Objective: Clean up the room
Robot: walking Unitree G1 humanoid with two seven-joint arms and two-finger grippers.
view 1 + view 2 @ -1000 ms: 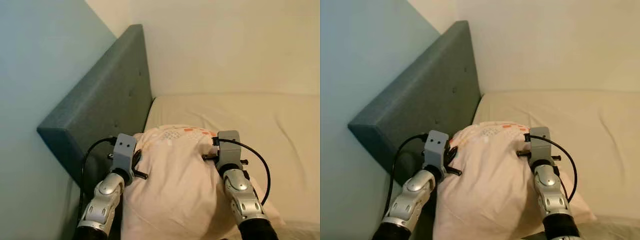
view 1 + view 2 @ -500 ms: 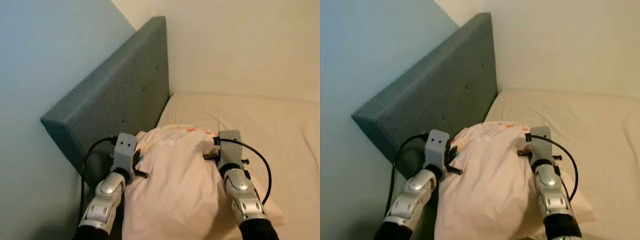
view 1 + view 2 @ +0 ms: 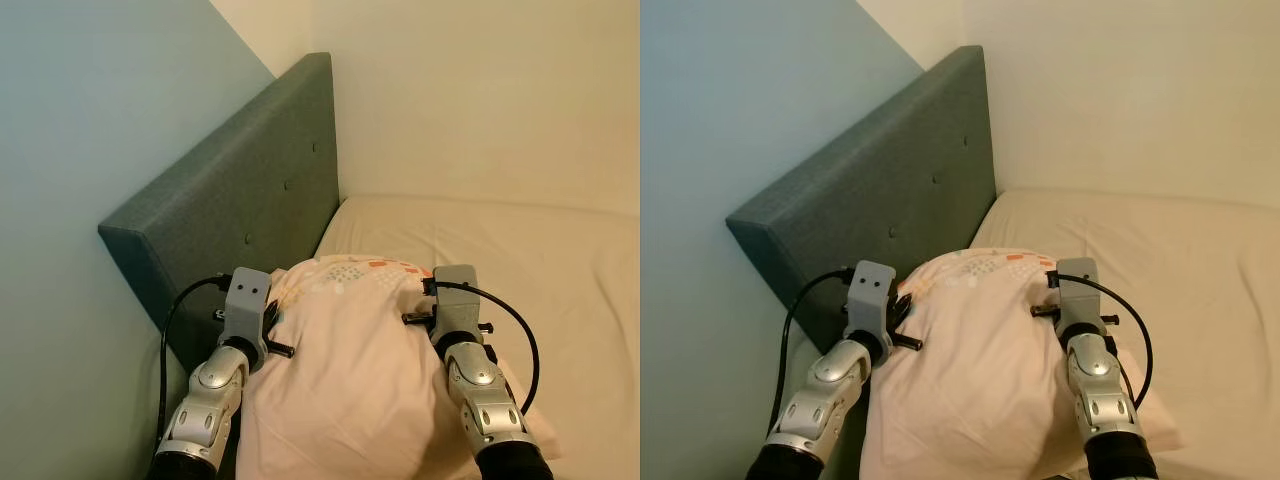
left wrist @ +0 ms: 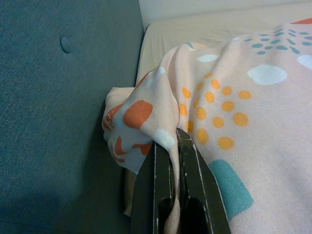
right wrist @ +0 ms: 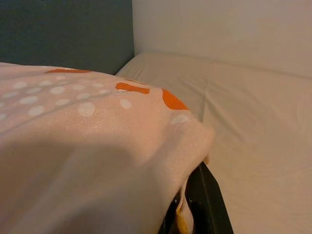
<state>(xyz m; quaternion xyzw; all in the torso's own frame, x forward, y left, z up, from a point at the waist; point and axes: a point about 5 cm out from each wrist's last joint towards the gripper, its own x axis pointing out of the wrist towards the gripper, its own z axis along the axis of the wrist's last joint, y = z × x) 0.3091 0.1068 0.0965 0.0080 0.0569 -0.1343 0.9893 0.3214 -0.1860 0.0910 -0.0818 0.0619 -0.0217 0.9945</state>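
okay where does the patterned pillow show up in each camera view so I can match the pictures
Left eye view: pillow low in the centre, held between both arms.
Right eye view: pillow low in the centre, again between the arms.
Left wrist view: its dotted corner pinched in the left pincer.
Right wrist view: its edge over the right pincer.
Shared landmark: the grey-green headboard.

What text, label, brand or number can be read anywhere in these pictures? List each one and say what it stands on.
None: no word, number or brand is readable.
The pillow carries only a pattern of orange, teal and white dots and shapes, no letters.
The headboard, mattress and both grippers' housings bear no legible marking.
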